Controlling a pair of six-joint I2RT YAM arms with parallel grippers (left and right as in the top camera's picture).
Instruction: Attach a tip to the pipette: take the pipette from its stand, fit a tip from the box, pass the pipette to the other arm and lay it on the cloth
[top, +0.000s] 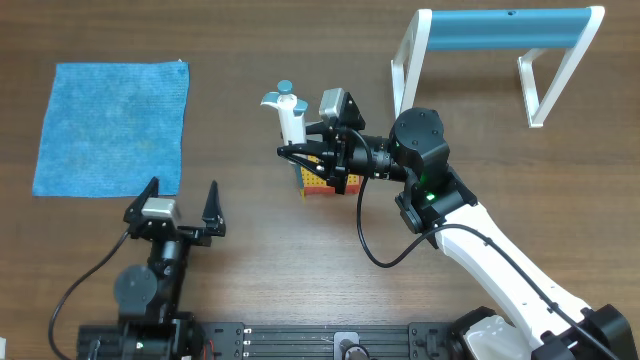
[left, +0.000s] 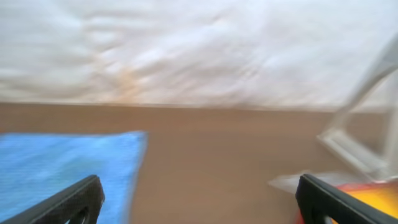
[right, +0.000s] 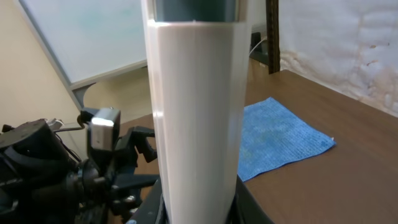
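Observation:
My right gripper (top: 298, 152) is shut on the white pipette (top: 290, 118), which has a blue-grey top and stands roughly upright. Both are over the yellow and red tip box (top: 322, 186) in the middle of the table. In the right wrist view the pipette body (right: 196, 112) runs up from between the fingers of the right gripper (right: 199, 214). The blue cloth (top: 112, 130) lies flat at the far left. My left gripper (top: 180, 208) stands open near the table's front, just below the cloth, with nothing in it. Its fingers (left: 74, 202) frame the cloth (left: 62, 165) and an edge of the tip box (left: 370, 194).
The white pipette stand (top: 480, 60) with its blue top bar stands at the back right, also in the left wrist view (left: 364, 134). The left arm (right: 102, 155) appears beyond the pipette in the right wrist view, with the cloth (right: 280, 137) behind. Bare wood lies between cloth and box.

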